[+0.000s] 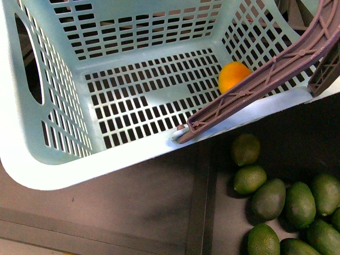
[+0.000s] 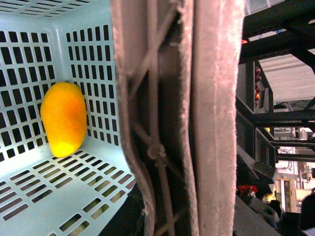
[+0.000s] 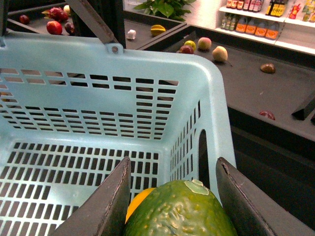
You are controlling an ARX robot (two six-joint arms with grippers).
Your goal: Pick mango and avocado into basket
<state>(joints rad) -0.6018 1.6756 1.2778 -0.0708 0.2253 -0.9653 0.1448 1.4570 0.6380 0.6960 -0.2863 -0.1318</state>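
Green avocado (image 3: 181,210) pinched in right end effector (image 3: 172,206) above basket (image 3: 206,83); mango (image 2: 64,119) inside; left end effector unseen.

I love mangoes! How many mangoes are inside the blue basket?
1. The mango lies on the basket floor, in a corner against the wall. None seems hidden, though the handle covers a little.

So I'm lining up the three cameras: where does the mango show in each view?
Front view: the mango lies on the basket floor against the right wall, partly behind the brown handle.
Left wrist view: mango against the lattice wall, beside the handle.
Right wrist view: only an orange sliver behind the avocado in the right gripper.
Shared landmark: the basket.
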